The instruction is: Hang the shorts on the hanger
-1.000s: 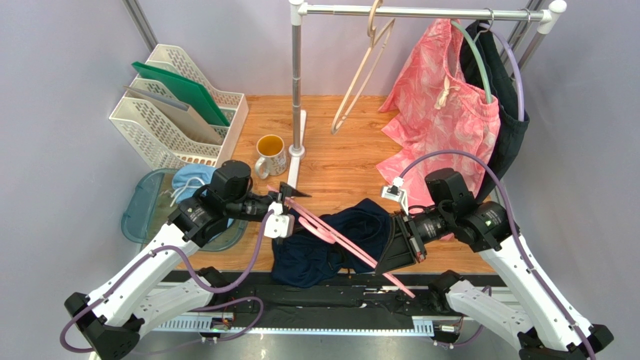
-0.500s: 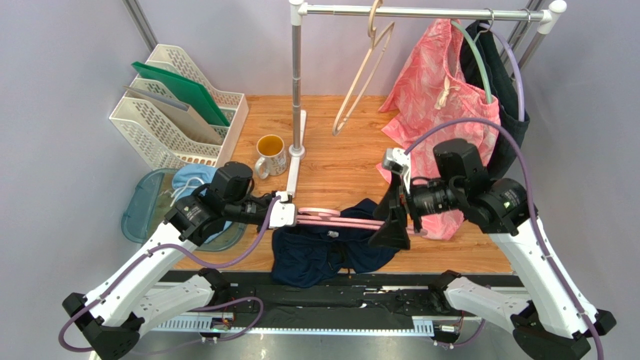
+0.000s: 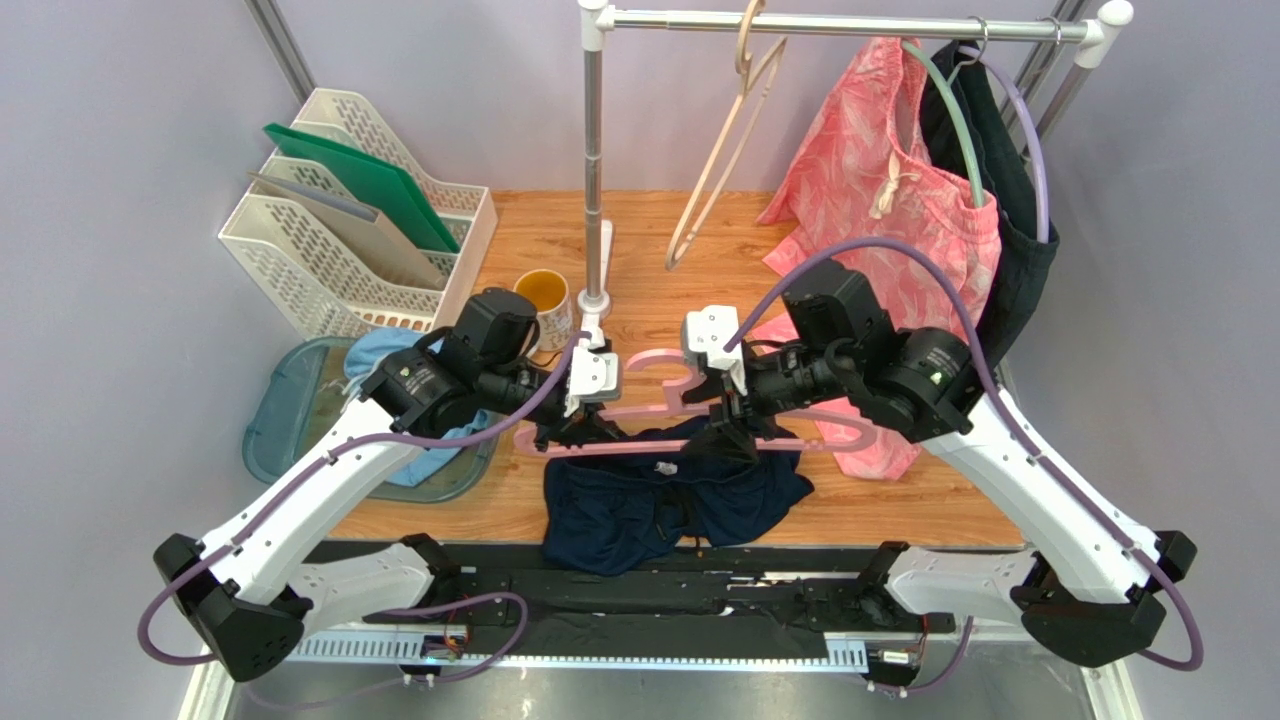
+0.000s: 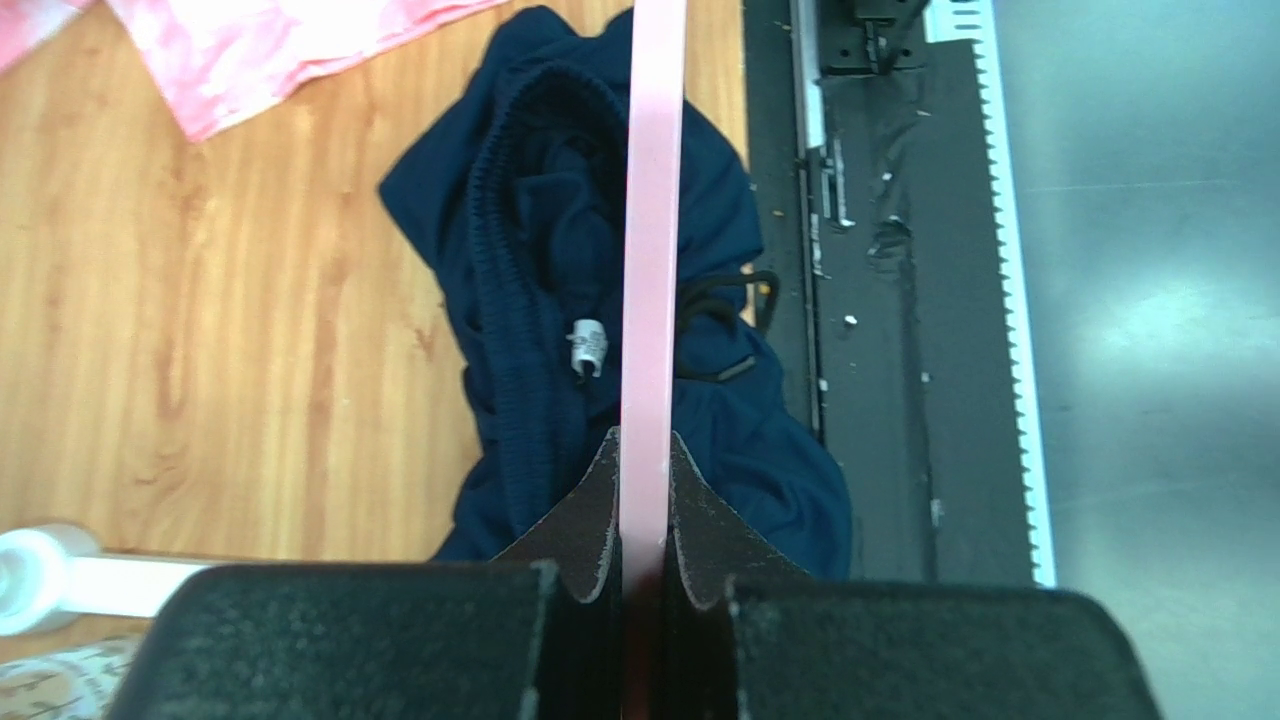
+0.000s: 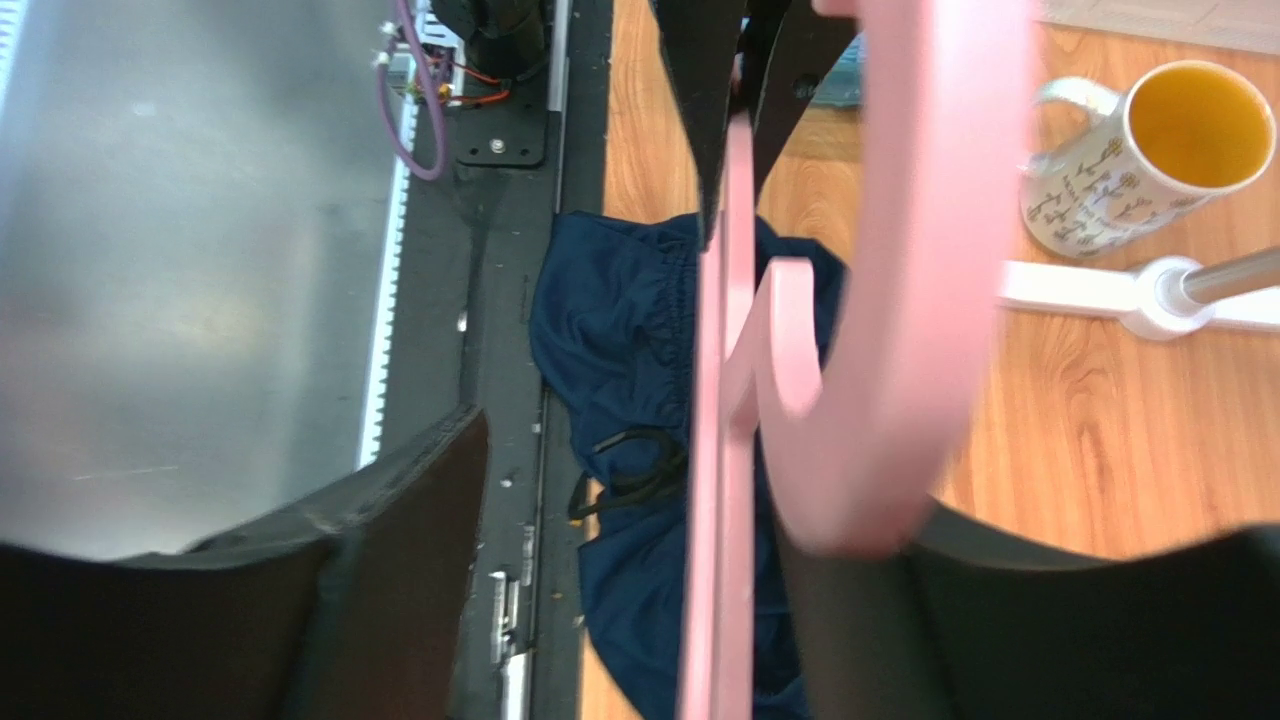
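Note:
The pink hanger hangs level over the table's front, its hook pointing to the back. My left gripper is shut on its left end; in the left wrist view the pink bar runs straight out from between the pinched pads. My right gripper stands open astride the hanger's neck. In the right wrist view the bar and hook lie between the spread fingers. The navy shorts lie crumpled on the table below, touching neither gripper.
A clothes rail on a pole carries a beige hanger, pink patterned shorts and a dark garment. A mug, a white file rack and a bowl holding a light blue garment stand left.
The hanger swung from a diagonal to level and stayed above the shorts. My left gripper shut on its end. My right gripper let go and moved back-left to the neck.

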